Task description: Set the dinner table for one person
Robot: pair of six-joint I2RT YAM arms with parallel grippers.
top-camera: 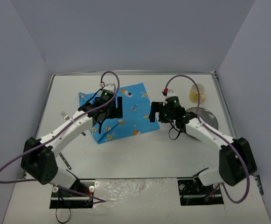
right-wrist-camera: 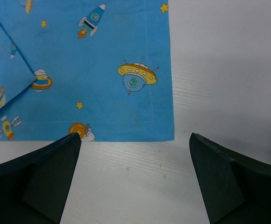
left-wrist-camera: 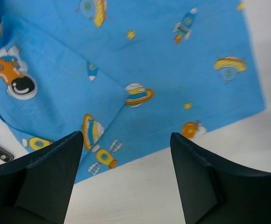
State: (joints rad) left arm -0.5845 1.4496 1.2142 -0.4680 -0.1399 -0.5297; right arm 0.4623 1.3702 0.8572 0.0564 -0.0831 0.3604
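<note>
1. The dinner table (top-camera: 140,158) extends beyond the mat (top-camera: 126,105) on every side.
2. The mat's left part is folded over, so I judge flattening it is the step in hand.
3. The left gripper (left-wrist-camera: 126,137) is above the fold and the right gripper (right-wrist-camera: 135,137) above the mat's right corner. Both are spread wide and empty.
4. Next, I'd pinch the flap and draw it outward.

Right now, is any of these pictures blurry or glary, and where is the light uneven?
Top external: even, soft light, only faint shadows, and a shiny patch on the dinner table near its front edge. Left wrist: the blue space-print mat looks slightly soft, and the near fingers are dark. Right wrist: the mat stitching is crisp, with no glare.
</note>
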